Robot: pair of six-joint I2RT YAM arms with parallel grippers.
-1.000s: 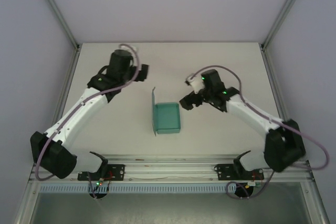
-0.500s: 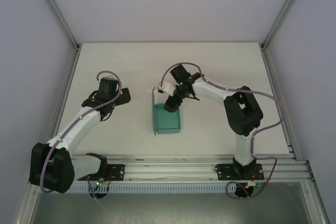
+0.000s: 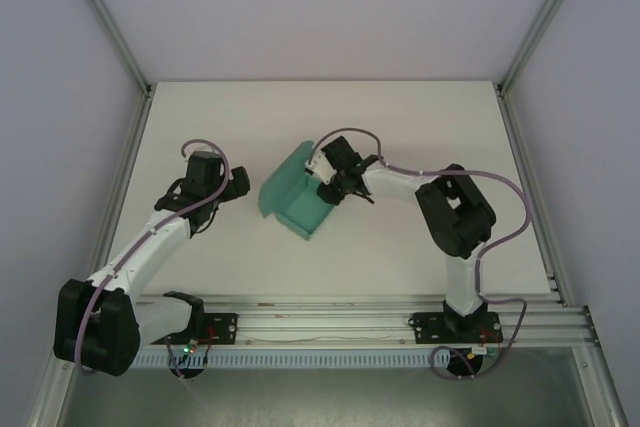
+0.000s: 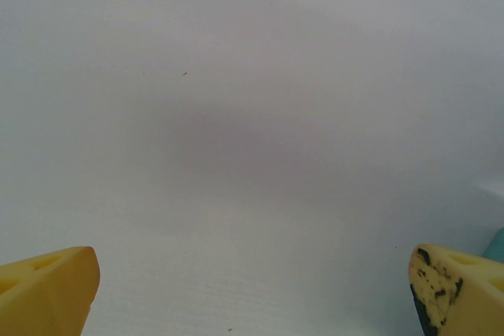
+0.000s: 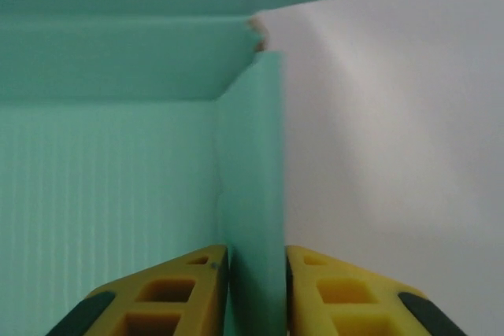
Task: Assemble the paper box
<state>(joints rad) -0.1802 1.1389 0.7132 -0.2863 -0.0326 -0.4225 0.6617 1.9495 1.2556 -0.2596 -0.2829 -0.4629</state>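
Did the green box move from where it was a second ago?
Yes. The paper box has twisted and slid left and farther from the metal rail at the bottom of the top view, with the right tool pinching its side wall.

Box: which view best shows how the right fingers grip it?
Right wrist: the fingers pinch a side wall of the box, close up. The top view shows the whole box but not the grip. Left wrist catches a teal sliver at its right edge.

free: table (image 3: pixel 430 127) bare far and right | obstacle: paper box (image 3: pixel 290 197) mid-table, flap raised, facing left tool (image 3: pixel 238 185)
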